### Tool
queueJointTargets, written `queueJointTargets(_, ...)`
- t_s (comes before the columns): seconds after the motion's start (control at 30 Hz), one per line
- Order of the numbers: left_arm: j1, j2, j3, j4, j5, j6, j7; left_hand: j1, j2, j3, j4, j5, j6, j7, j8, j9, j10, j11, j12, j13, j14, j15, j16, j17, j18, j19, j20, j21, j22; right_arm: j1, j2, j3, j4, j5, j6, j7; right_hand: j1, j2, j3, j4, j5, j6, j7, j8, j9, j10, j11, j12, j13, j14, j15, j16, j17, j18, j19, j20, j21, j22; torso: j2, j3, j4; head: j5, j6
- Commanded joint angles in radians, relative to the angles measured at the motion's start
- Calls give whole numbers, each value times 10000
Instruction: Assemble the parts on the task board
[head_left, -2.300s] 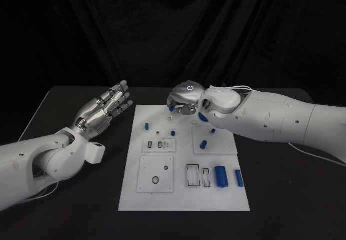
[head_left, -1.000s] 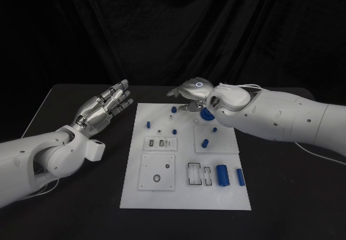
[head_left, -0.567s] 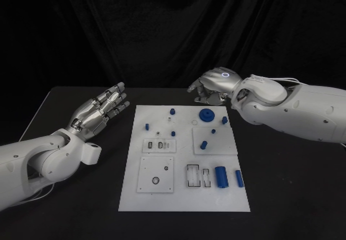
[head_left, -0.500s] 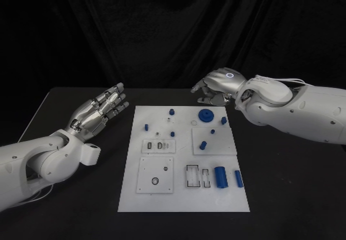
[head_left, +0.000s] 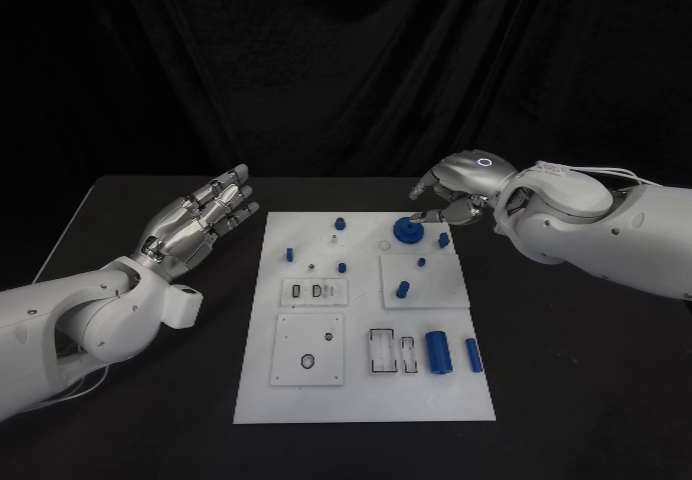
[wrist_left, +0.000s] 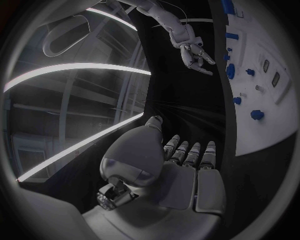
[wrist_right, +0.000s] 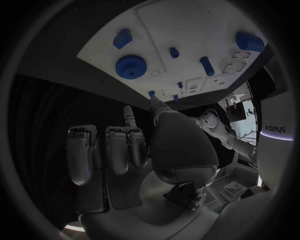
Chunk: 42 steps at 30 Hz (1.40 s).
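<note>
Head view: the right hand (head_left: 459, 187) hangs over the far right corner of the task board (head_left: 364, 405), fingers curled in with nothing visibly between them. The blue gear (head_left: 408, 231) lies flat on the board just beside and below those fingertips, toward the robot; it is round, so it has no long axis to speak of. The right hand is plainly nearer to it than the left hand (head_left: 202, 220), which is held flat and spread off the board's left edge, holding nothing. On the board's near part, two blue cylinders (head_left: 440, 352) lie beside black-outlined slots (head_left: 382, 351), which look unfilled from here.
</note>
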Motion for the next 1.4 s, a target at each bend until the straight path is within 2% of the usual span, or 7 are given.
queueJointTargets(0.03, 10, -9, 6, -8, -81, 173, 1243, 101, 11, 1, -89, 64, 7, 62, 50, 12, 41, 13, -25, 5, 15, 78, -36, -16, 73, -7, 91, 12, 16, -96, 12, 7, -1, 125, 537, -646, -31, -26, -48, -18, 159, -27, -41, -23, 16, 1086, -78, 25, 2627, 1054, -39, 24, 2628, -149, 1091, -58, 26, 2628, 8, 4, 1, 22, -18)
queueJointTargets(0.13, 9, -16, 6, -16, -81, 183, 1243, 103, 12, 11, -100, 80, 4, 61, 49, 12, 43, 18, -24, 6, 15, 86, -36, -16, 69, -7, 96, 12, 16, -159, 59, 7, -58, 129, 652, -736, 34, -21, -31, -84, 339, -157, -59, -51, 7, 1086, -92, 25, 2627, 1054, -51, 24, 2628, -149, 1091, -69, 26, 2628, 4, 4, -2, 33, -26)
queueJointTargets(0.2, 9, -19, 6, -22, -81, 192, 1239, 103, 12, 11, -100, 80, 4, 61, 49, 12, 43, 18, -24, 6, 15, 86, -36, -16, 69, -7, 96, 12, 16, -198, 107, 7, -128, 131, 679, -752, 411, 24, 149, -424, 1032, -296, -82, -41, 8, 1086, -115, 25, 2627, 1054, -74, 24, 2628, -149, 1091, -91, 26, 2628, 2, 1, -13, 49, -36)
queueJointTargets(0.7, 7, -50, 6, -48, -81, 216, 1257, 99, 18, 41, -124, 125, -3, 25, 46, 10, 43, 25, -24, 6, 16, 112, -35, -16, 57, -6, 111, 12, 17, -416, 474, 7, -518, 133, 960, -986, 1104, 123, 572, -1185, 1372, -960, -64, -58, -87, 1086, -110, 25, 2627, 1054, -75, 24, 2628, -132, 1049, -91, -20, 2597, 12, -9, -20, 72, -67)
queueJointTargets(0.8, 6, -43, 6, -41, -81, 230, 1250, 99, 18, 41, -124, 125, -3, 25, 46, 10, 43, 25, -24, 6, 16, 112, -35, -16, 57, -6, 111, 12, 17, -445, 546, 7, -620, 133, 967, -998, 1104, 119, 576, -1200, 1359, -967, -54, -51, -87, 1086, -107, 25, 2627, 1054, -75, 24, 2628, -128, 1041, -91, -29, 2591, 7, -6, -19, 79, -76)
queueJointTargets(1.07, 6, -17, 6, -53, -81, 266, 1233, 100, 20, 54, -135, 142, -1, 24, 46, 10, 46, 23, -23, 6, 17, 118, -34, -15, 54, -4, 114, 14, 18, -494, 713, 8, -837, 132, 932, -984, 864, 97, 471, -1137, 852, -991, 0, -26, -73, 1086, -62, 25, 2627, 1054, -43, 24, 2628, -122, 1025, -64, -47, 2580, 4, -5, -8, 74, -81)
queueJointTargets(1.4, 4, 1, 6, -7, -79, 335, 1214, 100, 21, 56, -137, 144, -9, 25, 45, 9, 40, 24, -25, 5, 15, 120, -36, -16, 53, -7, 115, 11, 15, -580, 938, 8, -1036, 46, 787, -937, 674, 111, 348, -1038, 437, -837, 69, 36, -14, 1086, -10, 25, 2627, 1054, -6, 24, 2628, -107, 990, -34, -90, 2553, -1, 0, -4, 34, -20)
